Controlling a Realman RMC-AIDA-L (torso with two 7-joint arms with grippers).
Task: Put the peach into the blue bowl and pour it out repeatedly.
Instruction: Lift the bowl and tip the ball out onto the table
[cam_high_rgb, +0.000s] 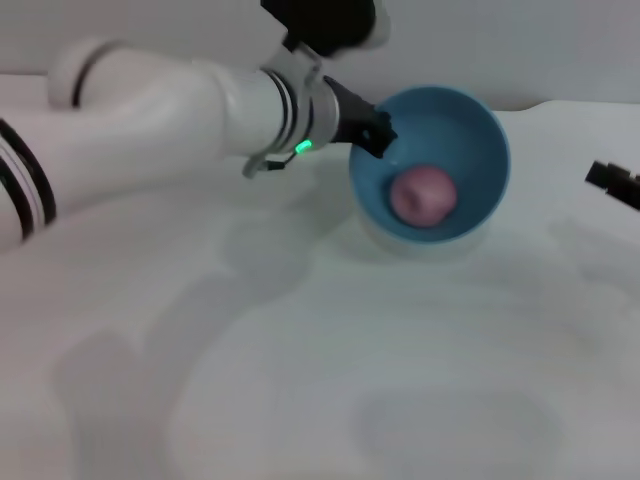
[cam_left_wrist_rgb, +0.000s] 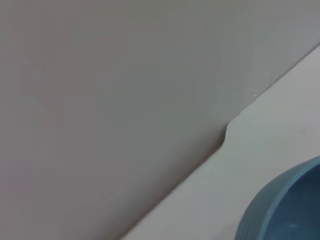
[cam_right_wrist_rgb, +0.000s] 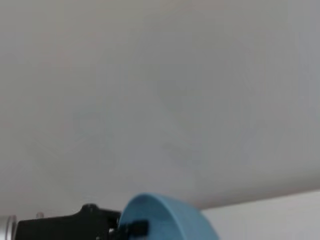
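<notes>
The blue bowl (cam_high_rgb: 440, 140) is lifted and tipped toward me in the head view, its opening facing forward. The pink peach (cam_high_rgb: 423, 194) rests inside, low against the near wall. My left gripper (cam_high_rgb: 377, 133) is shut on the bowl's left rim, its black fingers clamped over the edge. The left wrist view catches only a curve of the blue bowl (cam_left_wrist_rgb: 285, 207) at a corner. In the right wrist view the blue bowl (cam_right_wrist_rgb: 165, 220) shows with the left gripper (cam_right_wrist_rgb: 132, 228) on its rim. My right gripper (cam_high_rgb: 612, 182) is moving at the right edge of the head view.
A white table (cam_high_rgb: 400, 350) spreads in front, and its far edge (cam_left_wrist_rgb: 225, 137) meets a plain light wall. The bowl casts a soft shadow on the table beneath it.
</notes>
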